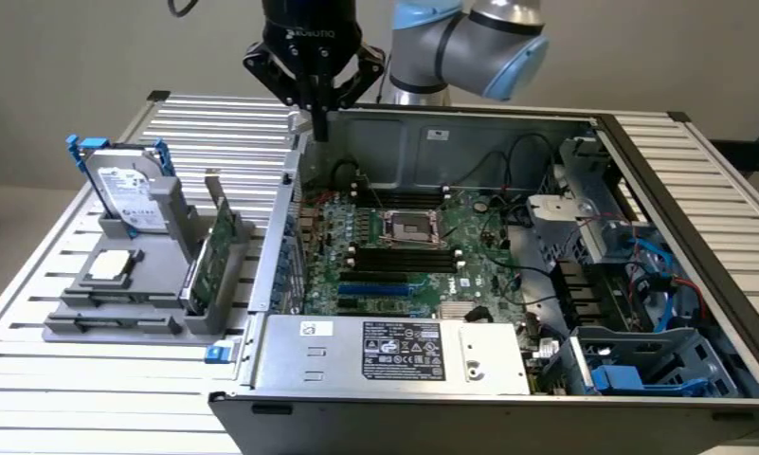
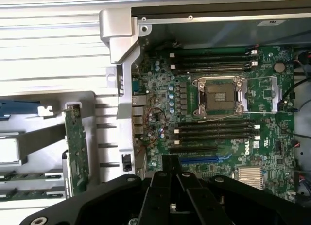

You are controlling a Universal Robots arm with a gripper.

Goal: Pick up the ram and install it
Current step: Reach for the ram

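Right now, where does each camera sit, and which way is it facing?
Exterior view: off the arm, raised, looking down into the open computer case; shows the arm and its shut gripper.
Wrist view: on the wrist, looking down past the gripper onto the motherboard.
Shared: gripper, motherboard, CPU socket, green expansion card.

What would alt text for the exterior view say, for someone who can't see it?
A black gripper, shut and empty, hangs over the far corner of an open grey metal computer case with a green motherboard inside. On the exterior view's left, a grey holder carries a silver hard drive with blue rails and an upright green expansion card.
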